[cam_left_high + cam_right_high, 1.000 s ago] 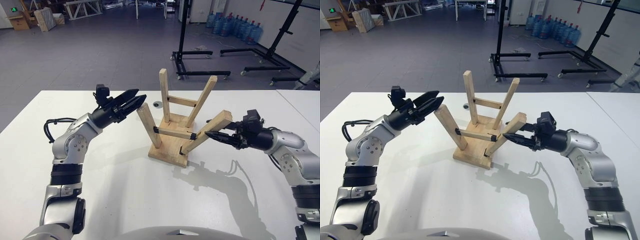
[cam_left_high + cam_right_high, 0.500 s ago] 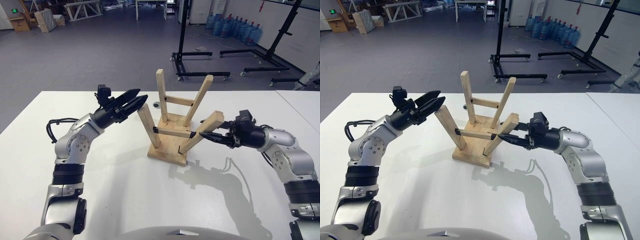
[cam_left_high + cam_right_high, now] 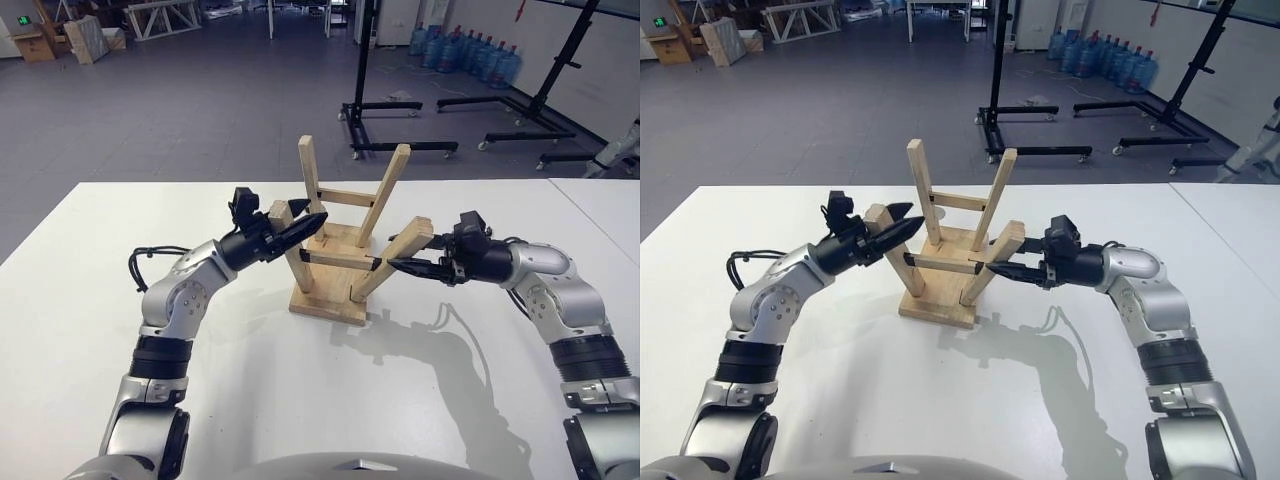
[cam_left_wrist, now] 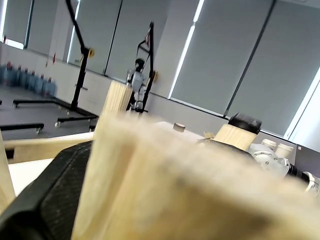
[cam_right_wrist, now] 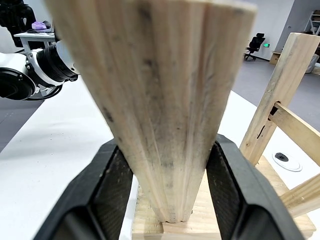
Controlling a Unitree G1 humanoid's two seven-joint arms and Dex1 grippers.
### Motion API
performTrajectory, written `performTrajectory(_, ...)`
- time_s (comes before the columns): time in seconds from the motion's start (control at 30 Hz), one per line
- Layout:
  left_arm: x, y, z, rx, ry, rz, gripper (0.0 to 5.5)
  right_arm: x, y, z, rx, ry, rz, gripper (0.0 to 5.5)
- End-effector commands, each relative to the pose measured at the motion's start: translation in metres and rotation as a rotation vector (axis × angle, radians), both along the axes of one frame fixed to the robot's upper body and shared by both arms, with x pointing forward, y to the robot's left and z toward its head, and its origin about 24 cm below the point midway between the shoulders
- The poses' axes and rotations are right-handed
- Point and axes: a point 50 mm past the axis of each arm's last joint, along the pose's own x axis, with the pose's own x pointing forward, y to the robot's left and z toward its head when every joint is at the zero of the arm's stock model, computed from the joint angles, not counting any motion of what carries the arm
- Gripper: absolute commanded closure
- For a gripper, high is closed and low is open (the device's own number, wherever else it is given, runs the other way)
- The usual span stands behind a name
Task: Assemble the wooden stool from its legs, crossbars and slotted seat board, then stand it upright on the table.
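Note:
The wooden stool point(image 3: 322, 304) rests upside down on its seat board in the middle of the white table point(image 3: 300, 400). Its legs point up, joined by crossbars point(image 3: 336, 262). My left gripper point(image 3: 308, 214) is open at the top of the front-left leg point(image 3: 294, 252), one finger point(image 4: 45, 200) alongside the wood. My right gripper point(image 3: 392, 266) is shut on the slanted front-right leg point(image 3: 414, 236). In the right wrist view, that leg point(image 5: 160, 100) sits squeezed between both fingers point(image 5: 107, 190).
The stool's two rear legs point(image 3: 312, 185) lean away from each other behind the grippers. Black wheeled rack stands point(image 3: 400, 148) are on the floor past the table's far edge. A second white table point(image 3: 600, 200) adjoins on the right.
My left gripper has swung right, from clear of the stool onto the front-left leg's top. My right gripper has moved slightly left with the front-right leg, and the stool has shifted slightly left.

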Motion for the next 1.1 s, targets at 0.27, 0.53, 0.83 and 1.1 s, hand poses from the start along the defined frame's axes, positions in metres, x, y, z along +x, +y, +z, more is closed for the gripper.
performTrajectory(0.27, -0.001, -0.027, -0.005, 0.027, 0.016, -0.060, 1.94, -0.005, 0.019, -0.034, -0.177, 0.207, 0.079, 3.46)
performTrajectory(0.53, -0.006, -0.048, -0.014, 0.018, 0.046, -0.106, 1.94, -0.002, 0.040, -0.035, -0.245, 0.240, 0.165, 3.46)
performTrajectory(0.83, -0.007, -0.068, -0.012, 0.008, 0.043, -0.157, 1.94, 0.003, 0.068, -0.040, -0.300, 0.262, 0.264, 3.46)
performTrajectory(1.1, -0.003, -0.063, -0.010, 0.006, 0.029, -0.130, 1.94, -0.005, 0.054, -0.028, -0.222, 0.256, 0.258, 3.46)
